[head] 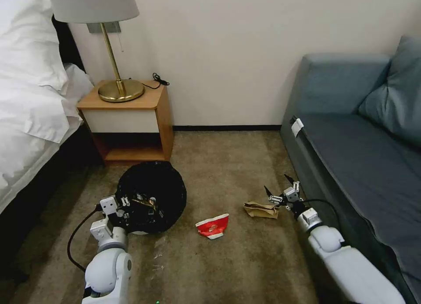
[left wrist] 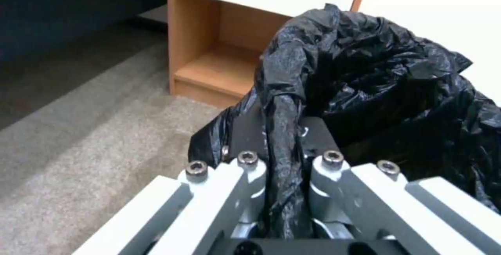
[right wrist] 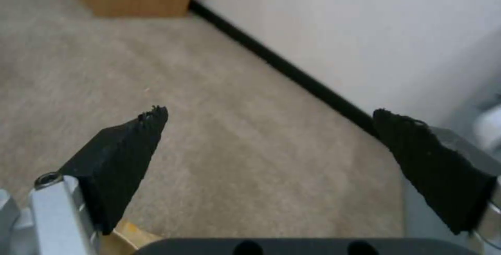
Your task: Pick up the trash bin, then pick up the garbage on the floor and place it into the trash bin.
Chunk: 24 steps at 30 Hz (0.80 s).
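Head view: left gripper (head: 141, 206) on trash bin (head: 151, 194).

We see a brass lamp (head: 119, 87) on a wooden nightstand (head: 131, 120), between a white bed (head: 30, 98) and a blue sofa (head: 364, 142).

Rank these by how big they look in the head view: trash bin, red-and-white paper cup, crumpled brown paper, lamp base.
1. trash bin, clearly largest, its bagged rim pinched in the left gripper.
2. lamp base, though it stands farther away.
3. red-and-white paper cup and crumpled brown paper: look alike, no ranking. The open right gripper hovers by the paper.
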{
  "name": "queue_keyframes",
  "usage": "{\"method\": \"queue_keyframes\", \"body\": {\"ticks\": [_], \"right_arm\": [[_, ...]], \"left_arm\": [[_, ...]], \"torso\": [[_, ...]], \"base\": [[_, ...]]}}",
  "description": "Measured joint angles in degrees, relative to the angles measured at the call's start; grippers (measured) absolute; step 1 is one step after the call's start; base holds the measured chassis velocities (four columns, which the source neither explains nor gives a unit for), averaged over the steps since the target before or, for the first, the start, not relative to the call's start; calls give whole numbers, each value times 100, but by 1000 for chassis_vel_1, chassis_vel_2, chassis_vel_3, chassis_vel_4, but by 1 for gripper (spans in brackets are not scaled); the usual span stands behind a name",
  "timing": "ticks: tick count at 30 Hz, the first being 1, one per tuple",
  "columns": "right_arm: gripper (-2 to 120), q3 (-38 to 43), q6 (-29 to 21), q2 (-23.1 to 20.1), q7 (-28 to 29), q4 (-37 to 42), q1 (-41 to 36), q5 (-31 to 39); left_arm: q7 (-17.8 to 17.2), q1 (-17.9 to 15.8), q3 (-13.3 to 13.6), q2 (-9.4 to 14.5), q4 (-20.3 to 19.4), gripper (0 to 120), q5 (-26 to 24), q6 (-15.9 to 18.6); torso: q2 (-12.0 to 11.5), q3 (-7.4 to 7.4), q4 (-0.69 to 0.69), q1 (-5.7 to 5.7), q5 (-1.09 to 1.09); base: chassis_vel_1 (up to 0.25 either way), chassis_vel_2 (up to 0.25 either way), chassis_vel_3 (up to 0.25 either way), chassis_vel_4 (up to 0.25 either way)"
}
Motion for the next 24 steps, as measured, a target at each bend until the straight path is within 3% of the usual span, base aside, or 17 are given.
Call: {"method": "queue_keyframes", "body": {"ticks": [6, 10, 18, 24], "right_arm": [[100, -437, 35, 565, -262, -1178, 882, -378], [100, -353, -316, 858, -535, -1687, 1152, -851], [100, 317, -883, 677, -1149, -1531, 1093, -2022], [100, 622, -1069, 460, -1691, -1030, 911, -2139]], "left_arm": [[10, -32, -62, 4, -42, 5, -2, 5], [44, 28, -173, 5, -75, 5, -14, 6], [68, 46, -307, 49, -51, 5, -51, 2], [46, 28, -271, 15, -53, 5, -9, 4]], "torso": [[0, 0, 4, 0, 1], [0, 0, 4, 0, 0], [0, 0, 0, 0, -1], [0, 0, -1, 0, -1]], "base": [[0, 0, 0, 0], [0, 0, 0, 0], [0, 0, 0, 0], [0, 0, 0, 0]]}}
